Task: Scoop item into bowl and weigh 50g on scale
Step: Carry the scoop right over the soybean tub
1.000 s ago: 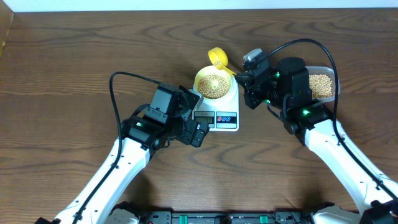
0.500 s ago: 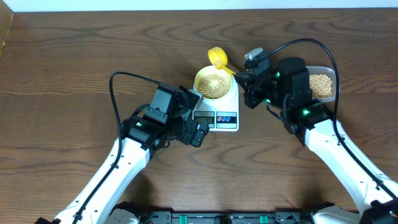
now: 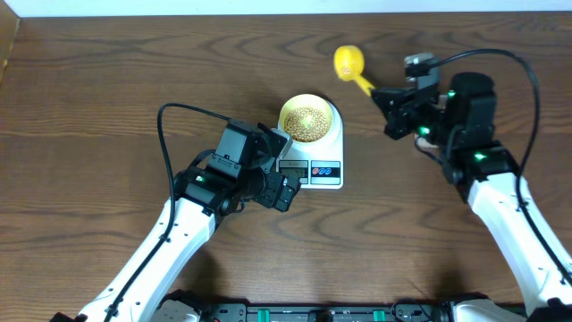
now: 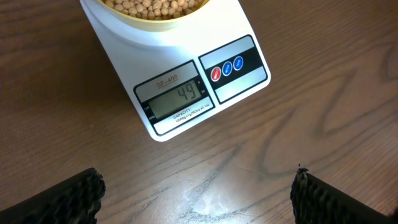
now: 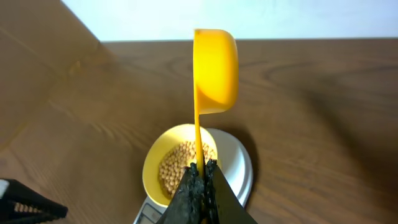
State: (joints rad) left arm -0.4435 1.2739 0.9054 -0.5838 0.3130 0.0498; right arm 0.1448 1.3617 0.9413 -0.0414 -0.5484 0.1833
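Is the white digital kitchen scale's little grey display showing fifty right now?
No: the grey display on the white digital kitchen scale reads 49.

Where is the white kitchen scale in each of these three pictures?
Overhead: the scale sits at the centre of the picture.
Left wrist: top centre, with its display facing the camera.
Right wrist: bottom centre, mostly hidden under the yellow bowl.
Shared landmark: the yellow bowl of beans on its platform.
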